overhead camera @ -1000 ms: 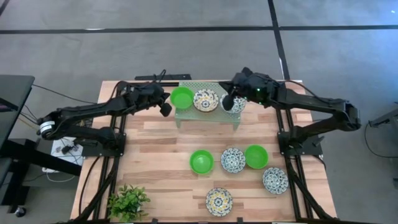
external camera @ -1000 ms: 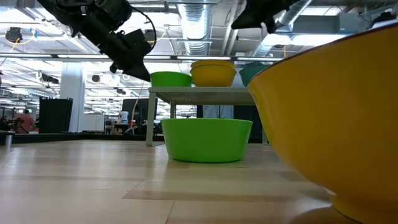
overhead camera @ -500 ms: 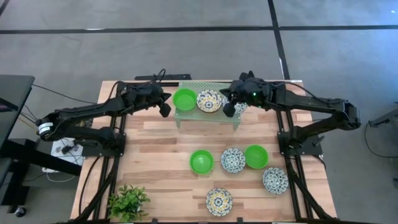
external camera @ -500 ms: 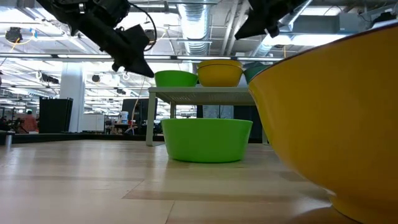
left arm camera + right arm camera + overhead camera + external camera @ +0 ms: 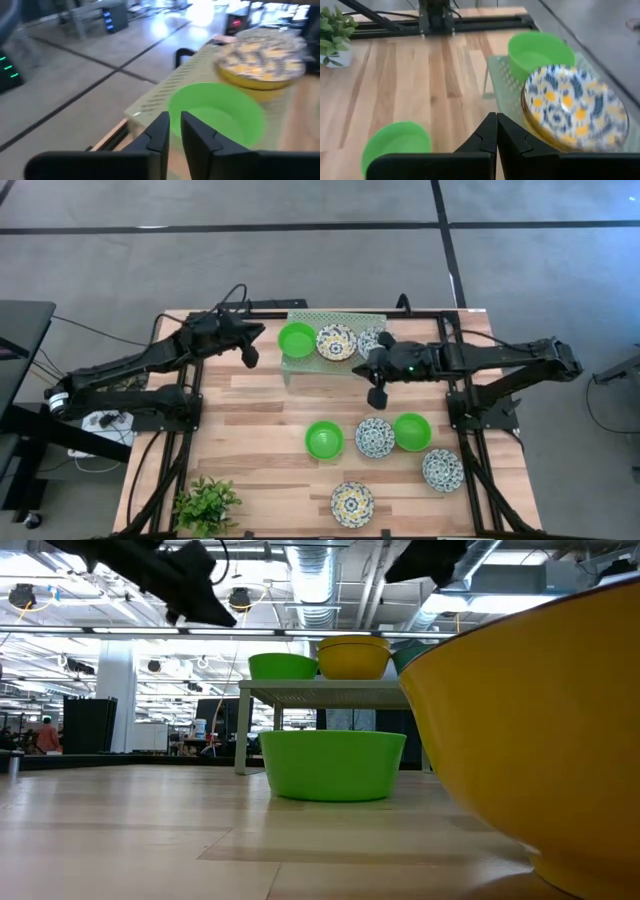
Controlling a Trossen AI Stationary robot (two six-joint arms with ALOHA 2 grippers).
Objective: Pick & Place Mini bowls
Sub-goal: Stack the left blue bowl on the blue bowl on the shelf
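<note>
From above we see three mini bowls on the pale green rack (image 5: 300, 368): a green bowl (image 5: 295, 338), a yellow-blue bowl (image 5: 335, 342) and a blue bowl (image 5: 370, 339). Five more sit on the table (image 5: 260, 410) below. The left gripper (image 5: 250, 355) hangs beside the rack, the right gripper (image 5: 377, 396) just in front. At table height, a green bowl (image 5: 333, 764) sits before the rack. On the left wrist, fingers (image 5: 161, 134) nearly together, empty. On the right wrist, fingers (image 5: 487, 134) pressed together, empty.
</note>
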